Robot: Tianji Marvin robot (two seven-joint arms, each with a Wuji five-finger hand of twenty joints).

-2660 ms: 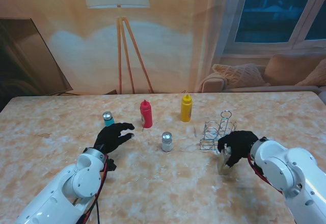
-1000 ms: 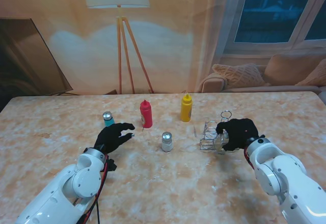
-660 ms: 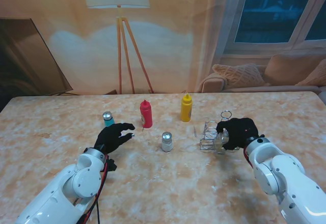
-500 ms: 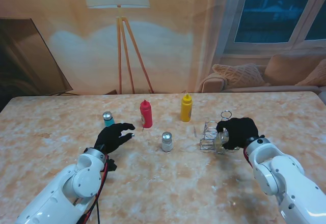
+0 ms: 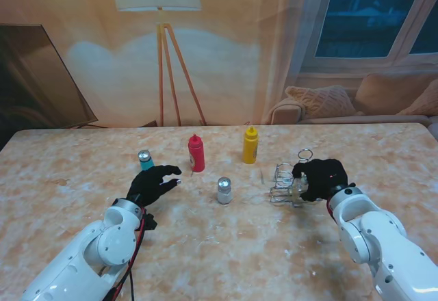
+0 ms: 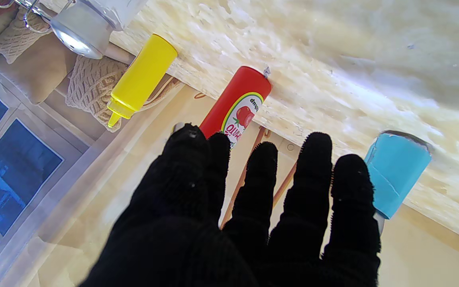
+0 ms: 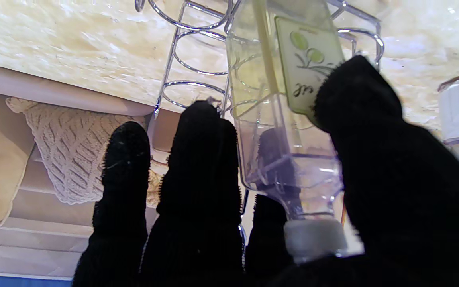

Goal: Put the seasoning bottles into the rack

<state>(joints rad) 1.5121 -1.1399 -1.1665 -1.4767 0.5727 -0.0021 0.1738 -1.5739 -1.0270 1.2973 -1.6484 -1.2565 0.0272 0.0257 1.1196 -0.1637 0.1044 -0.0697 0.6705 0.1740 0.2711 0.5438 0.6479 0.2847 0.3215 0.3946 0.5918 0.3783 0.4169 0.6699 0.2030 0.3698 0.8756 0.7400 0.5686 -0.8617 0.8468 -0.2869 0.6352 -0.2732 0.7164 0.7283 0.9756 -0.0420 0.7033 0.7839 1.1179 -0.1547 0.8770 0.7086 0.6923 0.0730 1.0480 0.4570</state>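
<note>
Since our right hand [image 5: 321,179], gripping the clear bottle [image 7: 281,119], has reached the rack [image 5: 286,182], insertion seems underway; our left hand [image 5: 152,185] hovers spread, empty.

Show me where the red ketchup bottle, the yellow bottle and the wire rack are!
red ketchup bottle [image 5: 196,156], stand view, on its body.
yellow bottle [image 5: 250,148], stand view, on its body.
wire rack [image 5: 282,174], stand view, on its wire rings.

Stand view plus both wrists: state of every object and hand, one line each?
wire rack: upright, compartments look empty
clear bottle: gripped, at the rack, not clearly seated
right hand: shut on clear bottle
left hand: open, holding nothing
red ketchup bottle: upright, outside rack
yellow bottle: upright, outside rack
silver-capped shaker: upright, outside rack
teal bottle: upright, outside rack
</note>
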